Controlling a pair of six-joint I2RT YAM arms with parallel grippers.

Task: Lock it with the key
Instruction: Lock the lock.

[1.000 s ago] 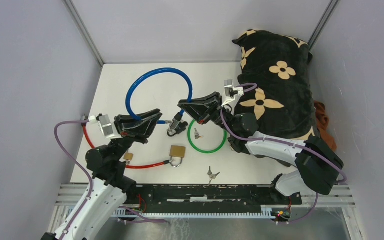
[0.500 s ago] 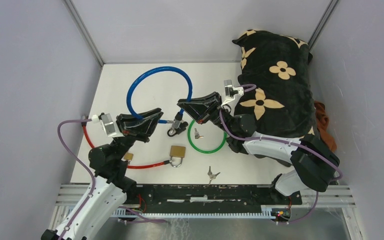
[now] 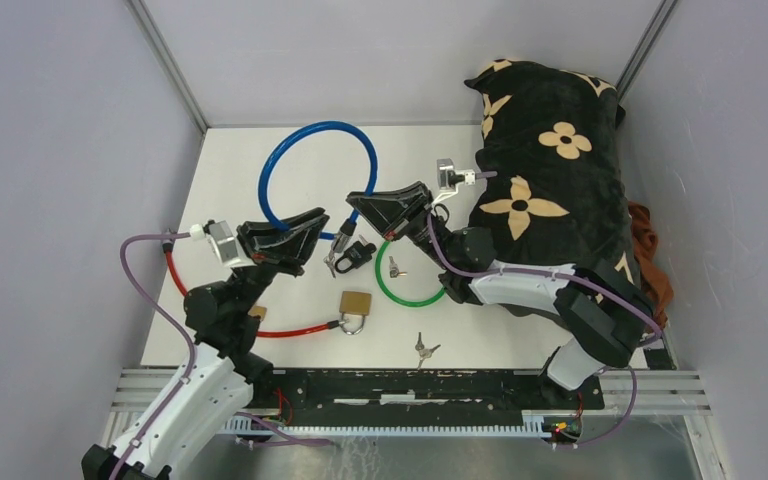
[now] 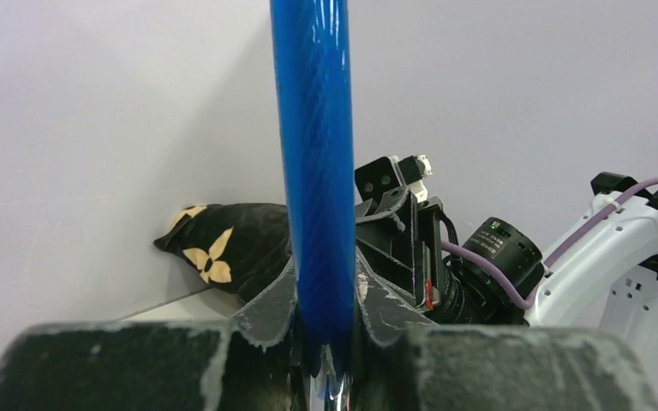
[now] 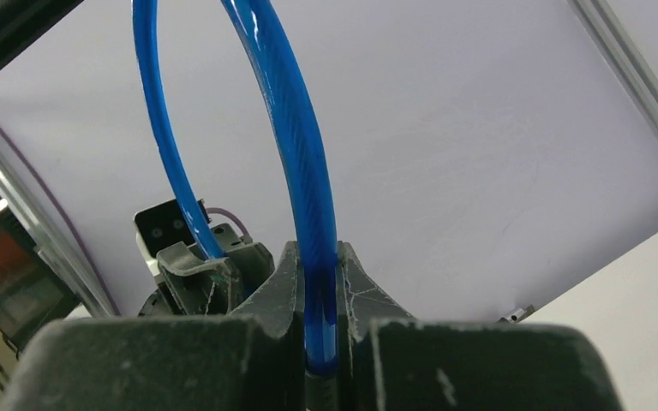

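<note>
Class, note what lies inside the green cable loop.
A small key lies inside the green cable loop. The right arm covers the loop's far side, so anything there is hidden.

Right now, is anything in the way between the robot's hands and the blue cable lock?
No, nothing visible. The left hand and the right hand are both clamped right on the blue cable lock. A key lies loose nearby, untouched.

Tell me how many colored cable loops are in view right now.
3. The blue cable arches at the back, the red cable lies along the near left, and the green cable sits in the middle, partly covered. No others show.
</note>
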